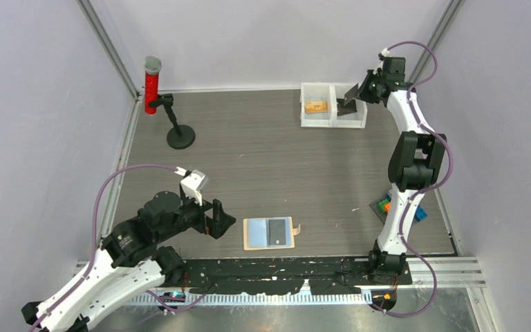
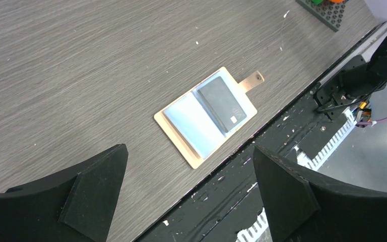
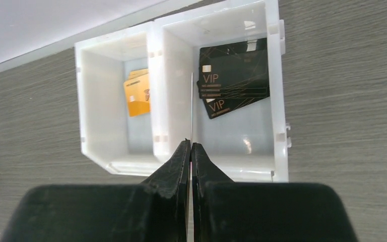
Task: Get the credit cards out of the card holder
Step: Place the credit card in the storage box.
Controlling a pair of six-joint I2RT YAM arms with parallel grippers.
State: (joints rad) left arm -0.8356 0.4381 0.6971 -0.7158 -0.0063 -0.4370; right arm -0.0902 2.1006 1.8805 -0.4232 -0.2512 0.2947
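The right gripper point(image 3: 191, 146), clenched on one credit card point(image 3: 192, 101) held edge-on over the white two-compartment bin point(image 3: 278, 101), and the released left gripper point(image 2: 189, 151) near the open card holder point(image 2: 181, 138) indicate late-stage progress: at least two VIP cards point(image 3: 234, 65) binned, one in transit, one dark card point(image 2: 222, 101) seated in a holder pocket.

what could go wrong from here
1. The thin dark card pinched edge-on in the right fingers is over the right compartment of the white plastic bin. Released too far left, it might land with the orange cards, not the black VIP cards.
2. The tan bifold card holder lies loose near the table edge with one dark grey card inside. The open left fingers are not holding it, so pulling may drag it.
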